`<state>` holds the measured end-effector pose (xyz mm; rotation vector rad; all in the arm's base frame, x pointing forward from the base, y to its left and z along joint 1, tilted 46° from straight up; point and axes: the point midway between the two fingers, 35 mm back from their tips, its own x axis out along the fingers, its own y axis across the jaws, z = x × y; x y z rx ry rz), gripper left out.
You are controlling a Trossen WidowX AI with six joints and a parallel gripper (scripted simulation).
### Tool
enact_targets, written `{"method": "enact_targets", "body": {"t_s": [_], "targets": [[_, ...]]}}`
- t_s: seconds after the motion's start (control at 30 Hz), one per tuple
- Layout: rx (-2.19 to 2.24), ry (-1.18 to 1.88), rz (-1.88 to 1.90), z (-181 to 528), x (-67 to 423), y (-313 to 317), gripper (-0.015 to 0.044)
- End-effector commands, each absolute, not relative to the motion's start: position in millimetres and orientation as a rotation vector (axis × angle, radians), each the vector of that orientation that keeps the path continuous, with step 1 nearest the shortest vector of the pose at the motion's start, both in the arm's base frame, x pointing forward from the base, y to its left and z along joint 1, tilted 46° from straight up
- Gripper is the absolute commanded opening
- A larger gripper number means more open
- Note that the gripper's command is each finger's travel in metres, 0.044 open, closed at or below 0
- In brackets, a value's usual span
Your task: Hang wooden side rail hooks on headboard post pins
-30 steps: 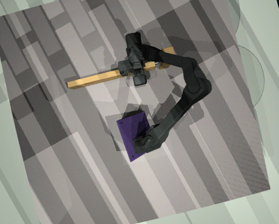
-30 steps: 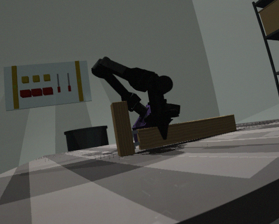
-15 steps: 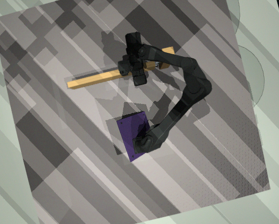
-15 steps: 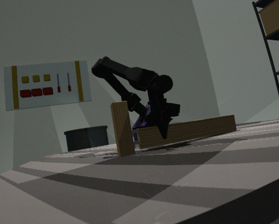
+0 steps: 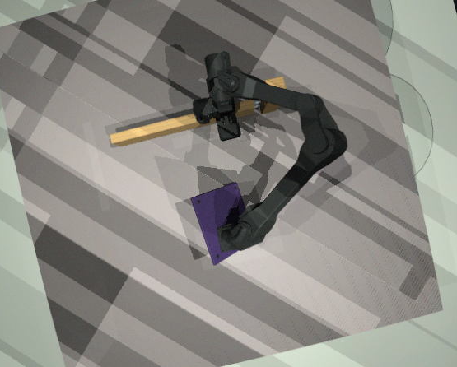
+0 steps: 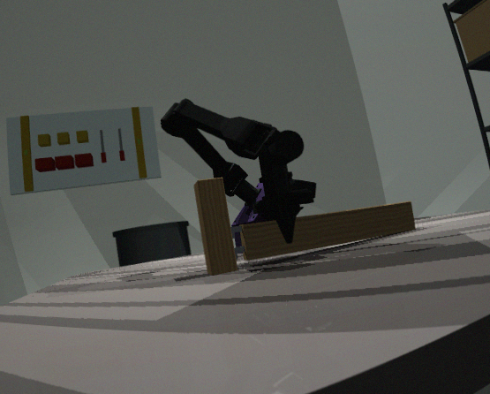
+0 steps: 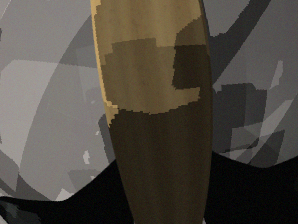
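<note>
Gripping wooden rail (image 6: 335, 227), black claw (image 6: 288, 236)

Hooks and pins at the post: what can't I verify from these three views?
- Steel hooks: in the top view the arm crosses the joint; in the exterior view only a sliver shows between the rail and the post.
- Pins and slot: the slot face is not shown in any view.
- Fingertips: the wrist view is filled by the rail; the gripper is a dark silhouette.
- Far end's contact with the table: too small to judge.
</note>
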<state>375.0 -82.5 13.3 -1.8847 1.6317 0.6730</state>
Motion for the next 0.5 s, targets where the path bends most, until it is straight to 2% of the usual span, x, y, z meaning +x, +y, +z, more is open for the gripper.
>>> {"method": "enact_targets", "body": {"t_s": [0.0, 0.47], "targets": [[-1.891, 1.616, 0.666, 16.4, 377.2, -77.4, 0.0000], [-1.891, 1.616, 0.666, 18.0, 376.9, -75.7, 0.0000]]}}
